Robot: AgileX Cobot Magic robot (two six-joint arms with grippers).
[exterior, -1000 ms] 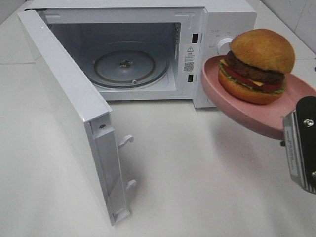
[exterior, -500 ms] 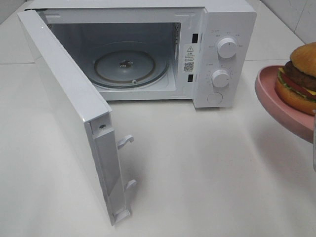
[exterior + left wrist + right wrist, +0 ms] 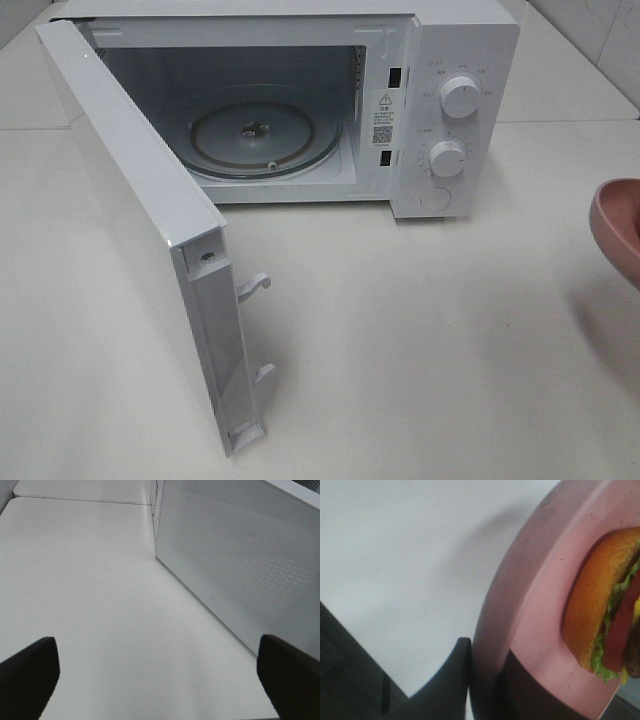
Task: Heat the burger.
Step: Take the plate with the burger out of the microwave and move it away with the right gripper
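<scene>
The burger (image 3: 600, 610), with golden bun, lettuce and tomato, lies on a pink plate (image 3: 535, 605) in the right wrist view. My right gripper (image 3: 485, 680) is shut on that plate's rim, one dark finger (image 3: 451, 680) under it and one on top. In the exterior high view only a sliver of the pink plate (image 3: 617, 225) shows at the right edge, raised above the table; the burger and the right gripper are out of that view. My left gripper (image 3: 160, 680) is open and empty over the table, beside the microwave door's outer face (image 3: 240, 565).
A white microwave (image 3: 450, 60) stands at the back with its door (image 3: 130, 200) swung wide open toward the front left. A glass turntable (image 3: 265, 135) lies inside. Two knobs (image 3: 458, 95) sit on its right panel. The white table (image 3: 420, 350) spreads in front.
The pink plate with the burger has moved right, from in front of the microwave's knobs to the right edge of the exterior high view. The burger and right gripper have left that view.
</scene>
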